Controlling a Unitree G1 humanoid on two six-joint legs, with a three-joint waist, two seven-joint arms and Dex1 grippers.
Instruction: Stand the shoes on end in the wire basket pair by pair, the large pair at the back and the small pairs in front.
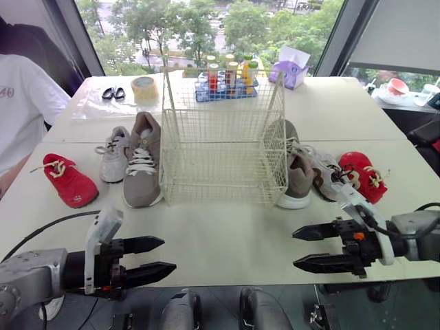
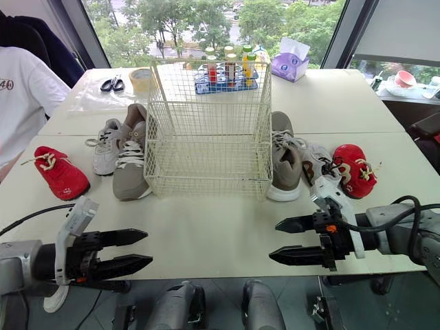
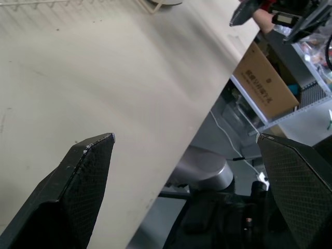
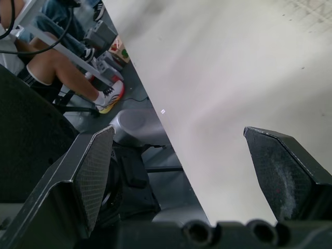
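Note:
An empty cream wire basket (image 1: 223, 144) stands mid-table. Left of it lie a large taupe shoe (image 1: 143, 167), a small white-grey shoe (image 1: 114, 153) and a small red shoe (image 1: 67, 180). Right of it lie the other taupe shoe (image 1: 295, 168), a white-grey shoe (image 1: 328, 172) and a red shoe (image 1: 363, 175). My left gripper (image 1: 159, 258) hovers open at the table's front edge, pointing right, holding nothing. My right gripper (image 1: 302, 248) hovers open at the front right, pointing left, also holding nothing. Both stand well in front of the basket.
At the back are a blue rack of bottles (image 1: 225, 75), a tape roll (image 1: 144, 87), scissors (image 1: 113, 93) and a purple tissue box (image 1: 291, 67). A person in a white shirt (image 1: 17, 103) sits at the far left. Bare table (image 1: 227, 234) lies between the grippers.

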